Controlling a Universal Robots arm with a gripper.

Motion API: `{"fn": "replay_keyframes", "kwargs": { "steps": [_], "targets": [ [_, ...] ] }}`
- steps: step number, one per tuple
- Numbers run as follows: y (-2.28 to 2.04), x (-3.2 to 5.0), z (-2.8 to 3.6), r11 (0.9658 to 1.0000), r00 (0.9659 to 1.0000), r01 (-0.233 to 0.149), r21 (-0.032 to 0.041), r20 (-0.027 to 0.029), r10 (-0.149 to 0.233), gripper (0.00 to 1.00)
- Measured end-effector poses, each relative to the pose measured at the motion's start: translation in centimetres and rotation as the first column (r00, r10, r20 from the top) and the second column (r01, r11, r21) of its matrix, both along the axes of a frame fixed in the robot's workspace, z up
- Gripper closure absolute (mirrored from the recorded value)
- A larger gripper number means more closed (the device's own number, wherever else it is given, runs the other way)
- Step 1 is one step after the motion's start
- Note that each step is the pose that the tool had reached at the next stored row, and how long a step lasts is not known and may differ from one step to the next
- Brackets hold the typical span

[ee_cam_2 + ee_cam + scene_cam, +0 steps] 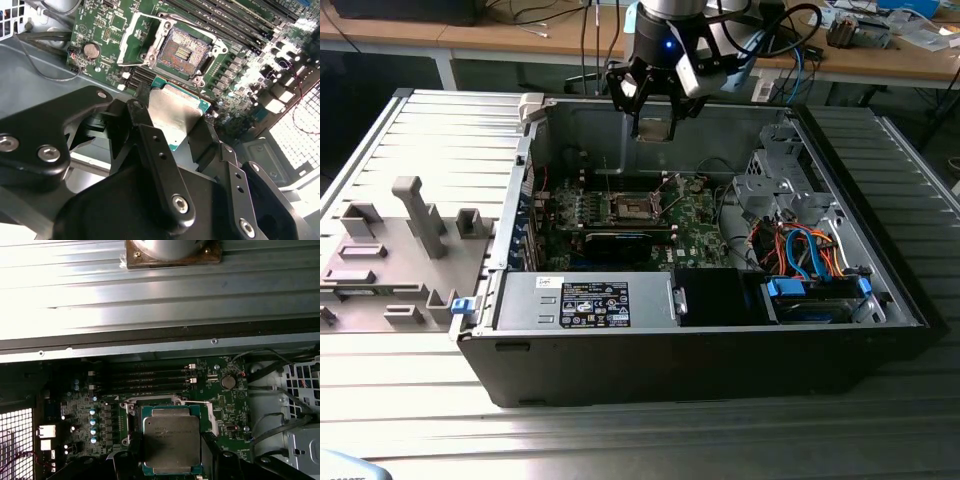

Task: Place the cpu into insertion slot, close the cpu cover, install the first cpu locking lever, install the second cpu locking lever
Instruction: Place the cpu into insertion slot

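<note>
My gripper (653, 126) hangs above the open computer case, over its motherboard, and is shut on the cpu (654, 131). In both wrist views the cpu (172, 116) (170, 440) is a flat square chip with a dull silver top, pinched at two opposite edges by the black fingers (150, 135). The insertion slot (186, 49) lies open on the green motherboard (695, 220), its dark contact field bare. Beside the slot, the cpu cover (134, 40), a silvery frame, stands swung open. In the exterior view the insertion slot (631, 207) sits well below and in front of the gripper.
A long black expansion card (620, 240) lies in front of the slot and memory slots (142, 380) run beside it. The power supply (585, 300) fills the near side. A drive cage with coloured cables (800, 250) stands on the exterior view's right. A grey fixture tray (390, 250) lies outside the case.
</note>
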State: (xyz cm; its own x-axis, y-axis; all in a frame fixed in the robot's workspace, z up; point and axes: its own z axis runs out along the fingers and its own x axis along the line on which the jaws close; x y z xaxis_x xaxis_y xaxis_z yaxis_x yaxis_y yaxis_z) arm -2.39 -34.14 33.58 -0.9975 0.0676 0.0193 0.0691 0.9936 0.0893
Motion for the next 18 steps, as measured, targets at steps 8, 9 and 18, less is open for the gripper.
{"fn": "replay_keyframes", "kwargs": {
  "steps": [8,9,18],
  "targets": [
    [0.0,0.0,-0.04,0.9996,0.9996,0.028,0.0,-0.0001,-0.028,0.45],
    [0.0,0.0,-0.05,0.9995,0.9995,0.031,0.0,0.0,-0.031,0.45],
    [0.0,0.0,-0.08,0.9981,0.9981,0.061,-0.0001,-0.0001,-0.061,0.45]
  ]
}}
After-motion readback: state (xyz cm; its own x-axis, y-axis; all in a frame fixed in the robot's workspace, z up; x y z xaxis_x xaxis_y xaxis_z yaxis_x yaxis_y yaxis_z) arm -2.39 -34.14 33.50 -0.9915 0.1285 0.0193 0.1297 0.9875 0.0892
